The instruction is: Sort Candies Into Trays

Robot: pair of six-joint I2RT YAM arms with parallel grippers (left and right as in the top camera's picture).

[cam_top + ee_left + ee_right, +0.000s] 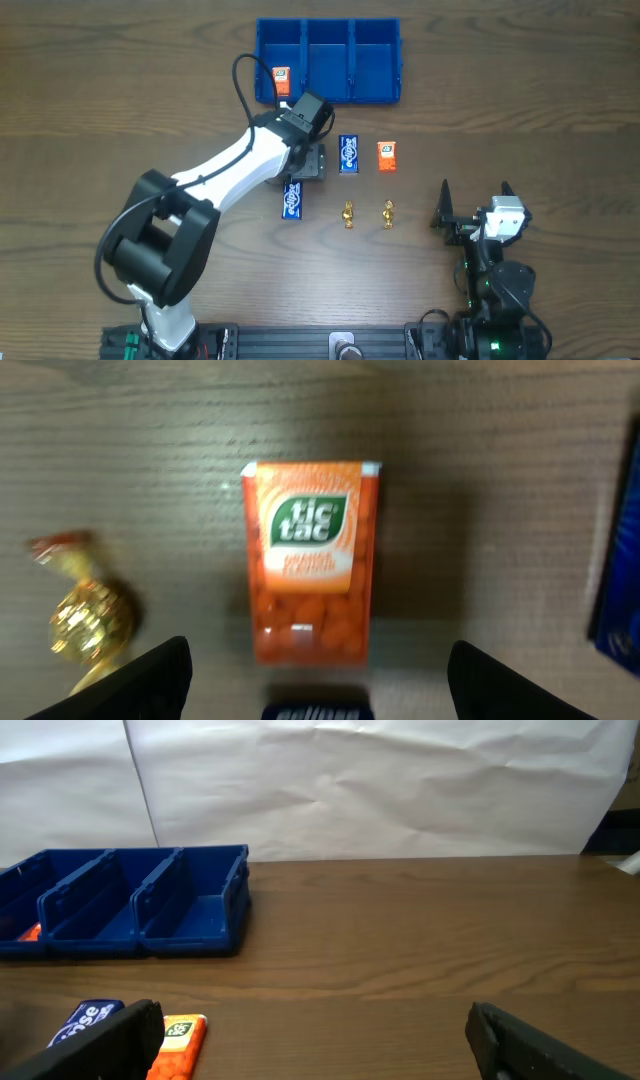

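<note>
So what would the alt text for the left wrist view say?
An orange candy box lies flat on a wooden table, between the fingers of the open left gripper. A gold-wrapped candy sits beside it, apart.

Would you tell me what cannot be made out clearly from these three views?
- Top view: the two gold-wrapped candies are too small to show any detail.
- Left wrist view: a blue wrapper is cut off by the bottom edge; the gold-wrapped candy is blurred.
- Right wrist view: the bottom edge cuts off the orange mint box, and a gripper finger hides part of the blue candy bar beside it.
</note>
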